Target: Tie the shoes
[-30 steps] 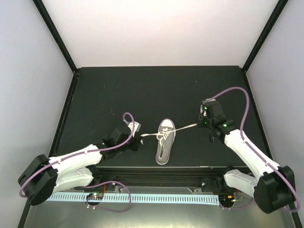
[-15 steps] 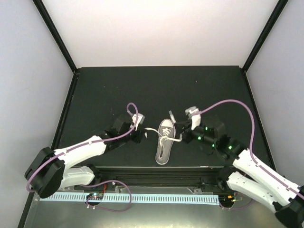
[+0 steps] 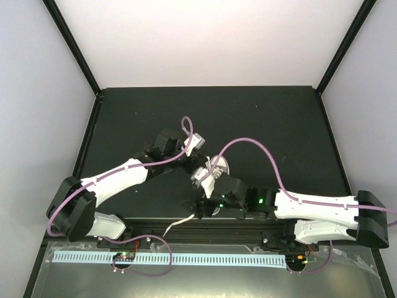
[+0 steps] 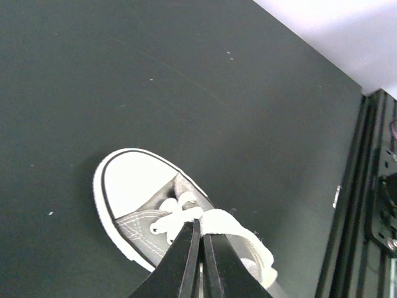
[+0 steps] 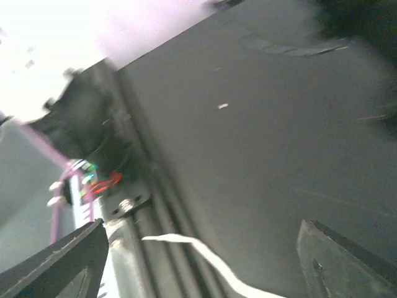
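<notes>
**Item:** one small grey canvas shoe (image 4: 146, 217) with a white toe cap and white laces.

**Location:** we find it flat on the black table (image 3: 155, 112), near the front edge between the two arms. In the overhead view the right arm hides most of it.

**Left gripper** (image 4: 200, 231): closed, pinching a lace strand (image 4: 239, 236) just above the eyelets.

**Right gripper** (image 5: 201, 226): fingers wide apart, holding nothing. A loose lace end (image 5: 205, 256) trails over the front rail beneath it.

**Handling, as we judge it:** the shoe is light and likely to slide or tip when a lace is pulled. The laces are soft, limp and flat. We would take hold close to the free end, across the flat width.
</notes>
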Tool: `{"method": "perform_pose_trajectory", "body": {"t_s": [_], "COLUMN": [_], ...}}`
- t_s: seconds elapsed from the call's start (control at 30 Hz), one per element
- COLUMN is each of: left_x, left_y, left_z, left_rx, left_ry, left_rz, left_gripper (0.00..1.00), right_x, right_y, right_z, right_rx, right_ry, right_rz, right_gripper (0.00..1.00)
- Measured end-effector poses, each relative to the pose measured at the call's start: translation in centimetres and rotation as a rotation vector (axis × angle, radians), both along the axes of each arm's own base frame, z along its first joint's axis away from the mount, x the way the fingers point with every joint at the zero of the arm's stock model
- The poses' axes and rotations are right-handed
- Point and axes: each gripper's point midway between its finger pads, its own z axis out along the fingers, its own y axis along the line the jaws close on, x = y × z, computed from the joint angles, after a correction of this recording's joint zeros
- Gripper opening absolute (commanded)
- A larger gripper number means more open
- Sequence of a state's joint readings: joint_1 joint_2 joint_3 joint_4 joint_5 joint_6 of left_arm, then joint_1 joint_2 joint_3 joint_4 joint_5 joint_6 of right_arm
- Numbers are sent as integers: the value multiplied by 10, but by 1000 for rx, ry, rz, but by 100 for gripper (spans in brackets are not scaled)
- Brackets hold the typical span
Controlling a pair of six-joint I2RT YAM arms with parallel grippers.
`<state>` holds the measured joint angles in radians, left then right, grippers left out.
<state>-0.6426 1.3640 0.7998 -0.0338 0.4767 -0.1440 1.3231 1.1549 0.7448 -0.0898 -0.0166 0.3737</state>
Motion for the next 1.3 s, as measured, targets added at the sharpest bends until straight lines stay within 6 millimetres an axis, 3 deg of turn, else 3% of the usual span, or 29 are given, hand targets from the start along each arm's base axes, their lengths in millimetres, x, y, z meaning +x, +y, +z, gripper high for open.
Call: {"method": "perform_pose_trajectory", "body": {"t_s": [0.1, 0.27, 0.33, 0.4, 0.53, 0.77, 0.93, 1.03, 1.13, 1.17, 1.2, 1.23, 1.3], "left_x": [-7, -17, -20, -22, -24, -25, -26, -27, -28, -28, -28, -27, -21], "left_y": [-2, -7, -8, -9, -10, -10, -11, -11, -12, -12, -12, -12, -10], "left_z": [0, 3, 4, 4, 5, 6, 6, 7, 7, 8, 8, 9, 7], "left_rx": [-6, -27, -34, -40, -47, -51, -54, -58, -62, -63, -65, -65, -58], "left_ry": [4, 14, 16, 18, 19, 21, 24, 26, 26, 24, 23, 21, 11], "left_rz": [-44, -110, -126, -138, -153, -159, -165, -171, -175, -176, -176, -175, -139], "left_gripper": [2, 2, 1, 2, 1, 1, 2, 2, 2, 7, 21, 34, 51], "right_x": [33, 112, 127, 130, 122, 120, 122, 123, 127, 128, 130, 130, 132], "right_y": [-18, -88, -107, -112, -103, -87, -82, -78, -74, -74, -74, -76, -79], "right_z": [12, 35, 34, 31, 21, -15, -23, -26, -29, -29, -30, -31, -32], "right_rx": [14, 90, 106, 111, 102, 30, 21, 14, 6, 5, 1, -4, -14], "right_ry": [-9, -8, 9, 33, 80, 177, 194, 198, 201, 207, 204, 208, 213], "right_rz": [-131, -392, -432, -414, -328, -259, -243, -229, -224, -230, -239, -249, -273], "right_gripper": [85, 77, 74, 69, 62, 49, 41, 32, 14, 7, 4, 2, 2]}}
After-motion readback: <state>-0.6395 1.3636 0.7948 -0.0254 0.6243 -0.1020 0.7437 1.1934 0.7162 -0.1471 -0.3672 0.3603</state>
